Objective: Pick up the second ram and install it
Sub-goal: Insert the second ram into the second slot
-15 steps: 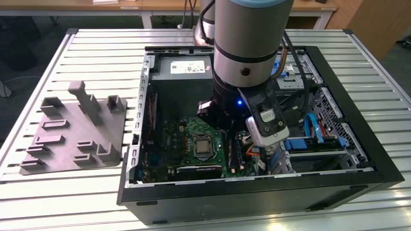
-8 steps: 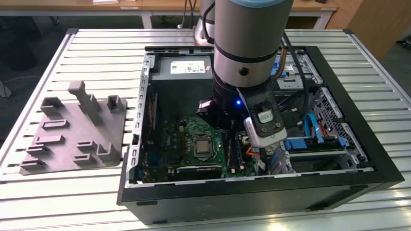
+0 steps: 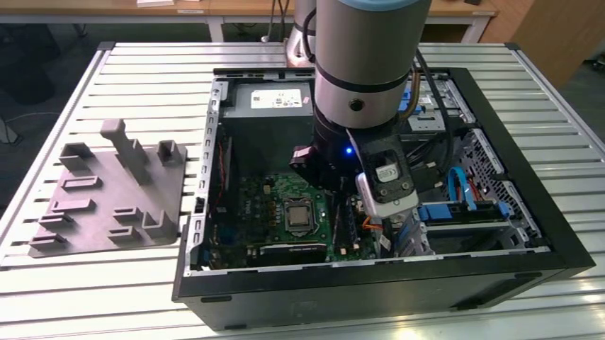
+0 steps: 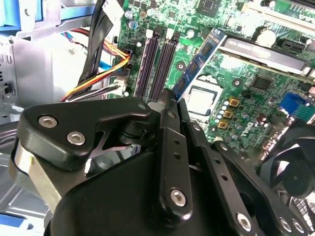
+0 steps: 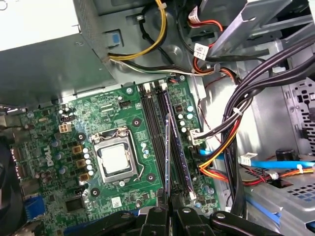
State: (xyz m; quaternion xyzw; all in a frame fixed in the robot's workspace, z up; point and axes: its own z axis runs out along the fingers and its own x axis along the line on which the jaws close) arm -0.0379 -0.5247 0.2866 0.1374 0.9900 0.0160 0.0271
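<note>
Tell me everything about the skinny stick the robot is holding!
The second ram is a long, thin, flat card. In the second wrist view one face looks blue, with a row of small dark chips and gold marks. In the first wrist view it shows edge-on, a dark narrow strip. Its middle is pinched in the black gripper, which is shut on it. It hangs above the green motherboard, lined up along the long black slots, close to the square silver processor.
</note>
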